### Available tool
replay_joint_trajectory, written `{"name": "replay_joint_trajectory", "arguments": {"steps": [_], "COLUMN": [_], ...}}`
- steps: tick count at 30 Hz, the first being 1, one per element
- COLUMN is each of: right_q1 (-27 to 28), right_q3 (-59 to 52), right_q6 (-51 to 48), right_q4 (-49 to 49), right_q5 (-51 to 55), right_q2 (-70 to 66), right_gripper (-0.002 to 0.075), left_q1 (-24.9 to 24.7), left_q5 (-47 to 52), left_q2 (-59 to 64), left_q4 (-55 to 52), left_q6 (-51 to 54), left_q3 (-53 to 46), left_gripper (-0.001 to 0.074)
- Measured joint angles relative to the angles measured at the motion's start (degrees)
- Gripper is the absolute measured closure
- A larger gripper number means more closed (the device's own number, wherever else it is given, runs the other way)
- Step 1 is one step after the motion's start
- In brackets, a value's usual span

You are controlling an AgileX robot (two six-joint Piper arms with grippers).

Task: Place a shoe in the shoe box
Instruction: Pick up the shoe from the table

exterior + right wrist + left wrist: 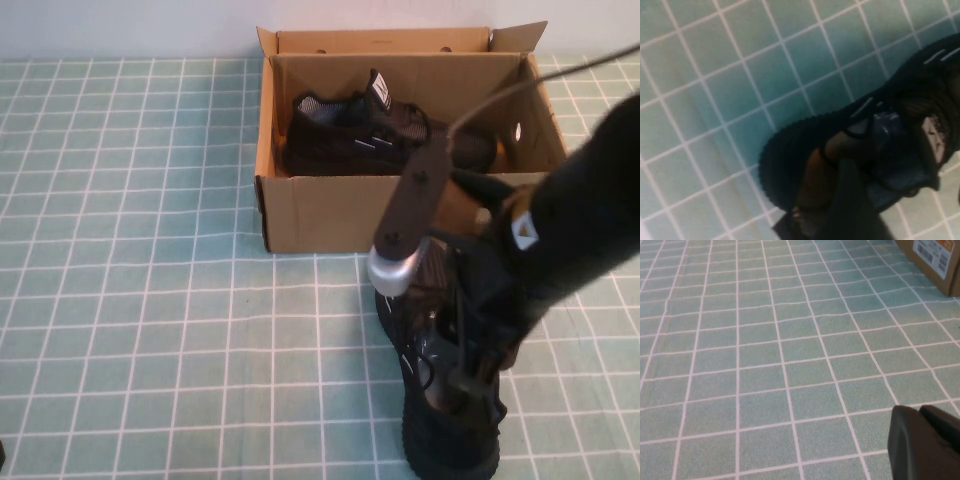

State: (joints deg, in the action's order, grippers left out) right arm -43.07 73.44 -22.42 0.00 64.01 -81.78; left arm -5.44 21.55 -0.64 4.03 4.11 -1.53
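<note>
A black knit shoe [448, 435] stands on the table in front of the shoe box [330, 215], toe toward me. My right gripper [462, 372] hovers above it. In the right wrist view one finger [850, 200] shows in front of the tan insole; the other finger is hidden, and the jaws are open. An identical shoe [350, 135] lies inside the brown cardboard box. My left gripper [927, 440] hovers low over bare table, fingers together, holding nothing.
The box's flaps stand upright along the back edge [380, 40]. A box corner with an orange label [935, 260] shows in the left wrist view. The table is covered by a green checked cloth [130, 250]. A cable [540, 80] arcs over the box's right side.
</note>
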Motion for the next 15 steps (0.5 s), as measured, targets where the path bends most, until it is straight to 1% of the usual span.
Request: {"name": "replay_joint_trajectory", "arguments": {"steps": [2,4,9,15], "right_q1": [0.0,0.0,0.0,0.0], "right_q3": [0.6,0.8,0.9,0.9], "right_q6": [-0.8,-2.4,-7.5,-10.4], "right_q4": [-3.6,-6.3,-8.3,-8.5], "right_q5": [-0.6,-0.7,-1.3,-4.0], "right_q2": [-1.6,-2.9,-5.5,-7.7], "right_gripper": [0.0285,0.0251,0.023,0.0226], "left_q1": [0.0,0.0,0.0,0.0], "left_q5": [0.0,0.0,0.0,0.0], "left_q2": [0.0,0.0,0.0,0.0], "left_q4": [0.0,0.0,0.0,0.0], "left_q6": [0.0,0.0,0.0,0.0], "left_q3": [0.0,0.0,0.0,0.0], "left_gripper": [0.0738,0.0738,0.0738,0.0738]}}
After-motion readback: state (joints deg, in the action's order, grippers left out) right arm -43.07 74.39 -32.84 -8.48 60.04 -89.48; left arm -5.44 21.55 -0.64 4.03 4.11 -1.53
